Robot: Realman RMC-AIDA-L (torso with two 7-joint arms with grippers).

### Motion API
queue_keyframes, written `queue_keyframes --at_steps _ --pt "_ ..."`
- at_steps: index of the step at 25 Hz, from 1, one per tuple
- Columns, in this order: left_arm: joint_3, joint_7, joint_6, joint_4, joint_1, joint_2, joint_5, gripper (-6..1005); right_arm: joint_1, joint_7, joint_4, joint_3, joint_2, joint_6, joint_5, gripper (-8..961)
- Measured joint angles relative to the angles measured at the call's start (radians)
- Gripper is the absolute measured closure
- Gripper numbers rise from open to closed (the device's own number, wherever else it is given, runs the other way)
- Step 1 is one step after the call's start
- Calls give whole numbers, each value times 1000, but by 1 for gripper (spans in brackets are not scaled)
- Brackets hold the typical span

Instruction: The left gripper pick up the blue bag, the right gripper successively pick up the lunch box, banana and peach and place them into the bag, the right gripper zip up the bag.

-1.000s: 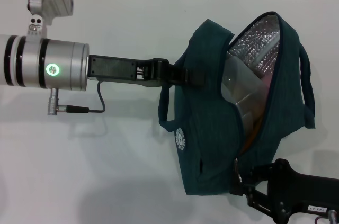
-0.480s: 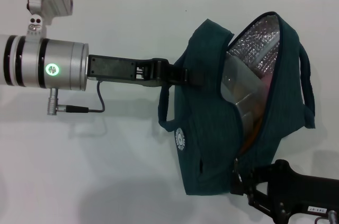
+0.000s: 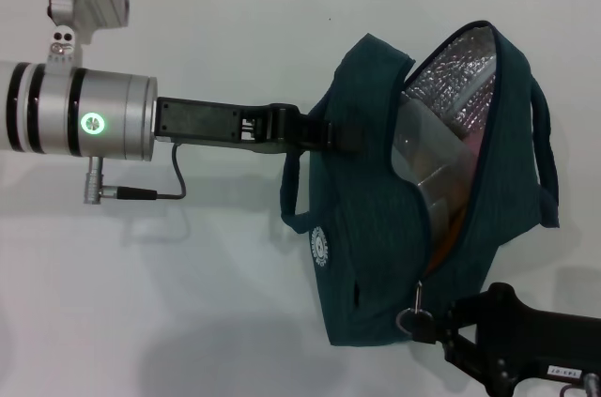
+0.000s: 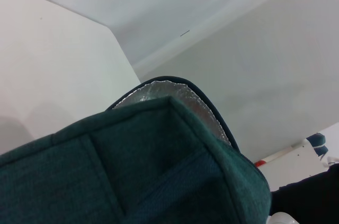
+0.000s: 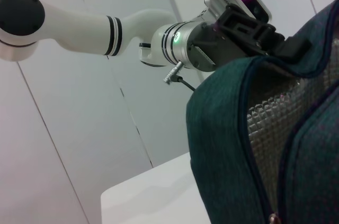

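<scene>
The blue bag (image 3: pixel 371 228) stands on the white table, its mouth open and showing the silver foil lining (image 3: pixel 455 78). My left gripper (image 3: pixel 324 134) is shut on the bag's near handle and holds it. Inside, the clear lunch box (image 3: pixel 423 160) shows, with an orange sliver of the banana (image 3: pixel 453 223) beside it. The peach is hidden. My right gripper (image 3: pixel 424 326) is at the lower end of the zipper, shut on the metal ring pull (image 3: pixel 410 319). The bag also fills the left wrist view (image 4: pixel 132 176) and the right wrist view (image 5: pixel 228 128).
The white table (image 3: pixel 188 303) spreads under and around the bag, with a white wall behind it. The left arm with its green light ring (image 3: pixel 92 121) reaches in from the left. It also shows in the right wrist view (image 5: pixel 180 44).
The metal ring pull has come into view beside my right fingertips at the bag's lower end. The right gripper has closed. The left arm and the bag have stayed still.
</scene>
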Motion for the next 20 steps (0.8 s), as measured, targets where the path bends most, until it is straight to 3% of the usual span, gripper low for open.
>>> queue_keyframes --at_steps 11,20 --pt "-4 1 0 0 4 0 0 945 -36 1 4 14 -7 -33 2 943" --pt "-6 1 -1 0 9 0 0 944 -93 -3 -7 136 -15 -101 4 943"
